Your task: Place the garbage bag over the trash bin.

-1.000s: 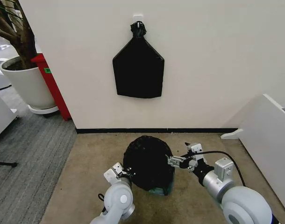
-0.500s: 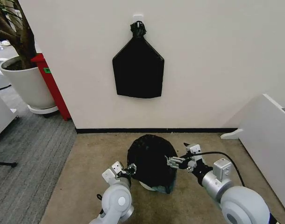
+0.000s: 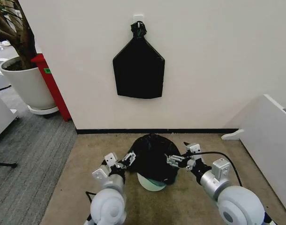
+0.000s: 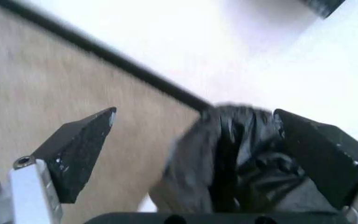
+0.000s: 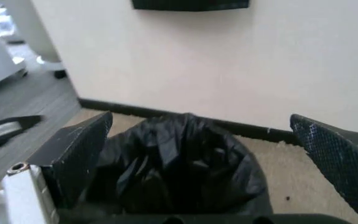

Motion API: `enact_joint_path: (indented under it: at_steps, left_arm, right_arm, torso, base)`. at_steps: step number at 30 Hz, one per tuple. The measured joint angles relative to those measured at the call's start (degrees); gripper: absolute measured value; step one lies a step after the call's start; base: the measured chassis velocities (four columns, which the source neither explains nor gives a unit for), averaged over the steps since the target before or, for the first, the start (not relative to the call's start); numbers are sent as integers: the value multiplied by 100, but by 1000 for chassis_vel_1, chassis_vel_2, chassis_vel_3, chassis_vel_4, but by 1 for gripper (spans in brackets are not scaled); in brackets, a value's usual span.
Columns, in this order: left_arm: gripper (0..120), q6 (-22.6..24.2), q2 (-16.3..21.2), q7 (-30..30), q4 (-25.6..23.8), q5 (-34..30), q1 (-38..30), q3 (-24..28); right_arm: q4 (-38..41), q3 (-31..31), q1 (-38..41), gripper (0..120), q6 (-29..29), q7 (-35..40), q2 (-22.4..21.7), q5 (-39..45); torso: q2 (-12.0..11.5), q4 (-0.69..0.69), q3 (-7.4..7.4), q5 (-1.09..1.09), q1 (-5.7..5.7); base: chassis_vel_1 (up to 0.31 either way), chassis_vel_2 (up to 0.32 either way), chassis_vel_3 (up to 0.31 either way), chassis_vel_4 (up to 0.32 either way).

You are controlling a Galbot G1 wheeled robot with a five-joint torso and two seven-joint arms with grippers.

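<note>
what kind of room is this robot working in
Probably an office or lab corner: grey carpet beside a tan floor mat, a plain cream wall with black baseboard, and a potted tree in a white planter. A black bag bundle hangs on the wall.

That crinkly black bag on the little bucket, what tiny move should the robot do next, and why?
Probably tug the crinkly black plastic garbage bag lower at the near side: the round cream-white plastic trash bin peeks out uncovered there. The left gripper and right gripper flank the bag, jaws open.
</note>
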Motion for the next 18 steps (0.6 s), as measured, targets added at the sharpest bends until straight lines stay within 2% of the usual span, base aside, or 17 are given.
enact_joint_path:
  at_steps: [4,6,7,10,11,15,18]
  left_arm:
    - [100,-329,228,471,65,494,4,-74]
    - [100,-748,340,846,320,930,-53,-136]
    - [100,-748,340,846,320,930,-53,-136]
    - [99,-1381,574,1410,754,1514,-210,-280]
    - [99,-1613,714,1601,907,1528,-298,-299]
    - [100,-1905,870,1840,1104,1535,-408,-342]
    - [100,-2323,1063,2201,1400,1705,-524,-413]
  right_arm:
    - [-408,-21,153,100,398,76,180,4]
    - [-632,-23,221,100,676,43,259,-29]
    - [-632,-23,221,100,676,43,259,-29]
    - [-1011,-10,348,100,1132,-52,395,-109]
    - [-1215,-12,429,100,1346,-61,481,-151]
    - [-1426,-25,506,100,1609,-61,588,-260]
    - [-1644,-17,541,100,1992,-172,627,-462]
  torso:
    - [0,-1,0,0,0]
    - [0,-1,0,-3,0]
    - [0,-1,0,-3,0]
    - [0,0,0,-1,0]
    - [0,0,0,-1,0]
    - [0,-1,0,-1,0]
    - [0,-1,0,-2,1]
  base:
    - [0,0,0,0]
    - [0,0,0,0]
    - [0,0,0,0]
    - [0,0,0,0]
    - [0,0,0,0]
    - [0,0,0,0]
    - [0,0,0,0]
